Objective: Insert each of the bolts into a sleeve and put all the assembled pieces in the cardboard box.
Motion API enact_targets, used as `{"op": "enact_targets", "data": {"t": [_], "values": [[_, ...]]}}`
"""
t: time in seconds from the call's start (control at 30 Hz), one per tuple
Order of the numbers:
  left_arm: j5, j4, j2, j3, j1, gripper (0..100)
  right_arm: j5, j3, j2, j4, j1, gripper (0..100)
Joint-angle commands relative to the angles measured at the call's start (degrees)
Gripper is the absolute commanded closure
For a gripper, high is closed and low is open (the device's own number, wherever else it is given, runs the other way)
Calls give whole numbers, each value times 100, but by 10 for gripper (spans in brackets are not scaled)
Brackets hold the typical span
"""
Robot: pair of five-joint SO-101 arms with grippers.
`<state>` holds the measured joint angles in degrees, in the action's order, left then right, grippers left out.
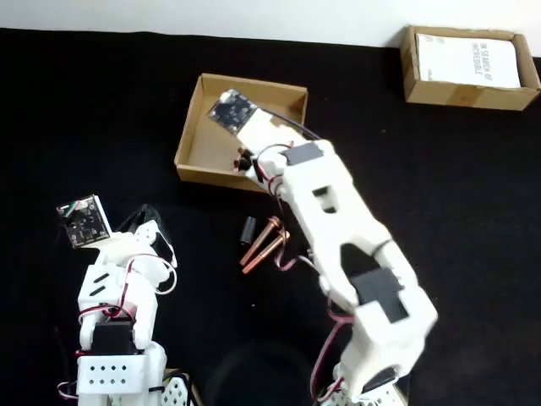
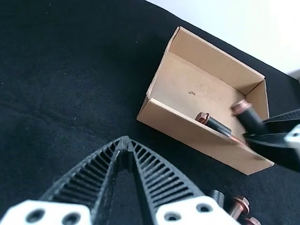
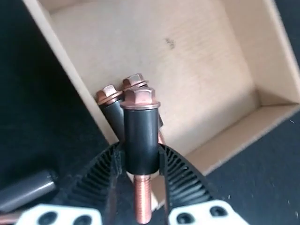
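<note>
The open cardboard box (image 1: 193, 127) stands at the back of the black table. My right gripper (image 3: 139, 151) is shut on a copper bolt in a black sleeve (image 3: 139, 133), held upright over the box's near wall (image 3: 70, 84). Two more assembled pieces (image 3: 109, 99) lean inside the box behind it. From the left wrist view, one assembled piece (image 2: 216, 126) lies in the box (image 2: 197, 84), and the held piece (image 2: 245, 114) hangs over its corner. My left gripper (image 2: 124, 140) is shut on nothing, raised over bare table, short of the box.
Two loose copper bolts (image 1: 264, 244) and a loose black sleeve (image 1: 248, 228) lie on the table in front of the box, beside the right arm (image 1: 338, 228). A second cardboard box (image 1: 467, 66) with a white booklet in it sits at the back right.
</note>
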<state>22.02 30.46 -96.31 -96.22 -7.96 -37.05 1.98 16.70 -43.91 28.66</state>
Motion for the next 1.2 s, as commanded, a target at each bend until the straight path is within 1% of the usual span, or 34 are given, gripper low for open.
{"op": "enact_targets", "data": {"t": [0.0, 0.1, 0.27, 0.33, 0.47, 0.53, 0.6, 0.67, 0.7, 0.8, 0.83, 0.9, 0.97, 1.0, 1.1, 1.17], "values": [[-9, 18, -66, -145, 84, 991, -176, -927, 497, 13, 40, 992], [-9, 18, -75, -145, 84, 991, -193, -1464, 989, 4, 31, 992], [-9, 18, -75, -136, 84, 991, -1090, -1982, 1587, -4, -66, 992], [-9, 18, -75, -136, 84, 991, -1213, -2000, 1657, -66, -92, 992], [-26, 18, -75, -136, 84, 991, -1204, -2114, 1604, -954, -75, 986], [-35, 26, -75, -136, 84, 991, -1187, -2281, 1473, -1534, -48, 942], [-35, 26, -75, -136, 84, 991, -1152, -2404, 1323, -2062, -31, 862], [-35, 26, -75, -136, 84, 991, -1081, -2527, 1191, -2431, -22, 791], [-35, 26, -75, -136, 84, 991, -1064, -2598, 1130, -2536, -22, 772], [-35, 26, -66, -136, 84, 991, -1046, -2932, 919, -2818, -40, 789], [-35, 26, -66, -136, 84, 991, -941, -3073, 813, -2932, -48, 805], [-35, 26, -48, -136, 84, 991, -492, -3371, 558, -3284, -57, 848], [-35, 18, -31, -136, 84, 991, -53, -3618, 251, -3934, -57, 896], [-35, 18, -31, -136, 84, 991, 35, -3697, 84, -4400, -40, 916], [-35, 18, -22, -136, 84, 991, 26, -3723, -338, -5771, -13, 932], [-35, 18, -22, -136, 84, 991, 44, -3266, -681, -5727, -48, 932]]}}
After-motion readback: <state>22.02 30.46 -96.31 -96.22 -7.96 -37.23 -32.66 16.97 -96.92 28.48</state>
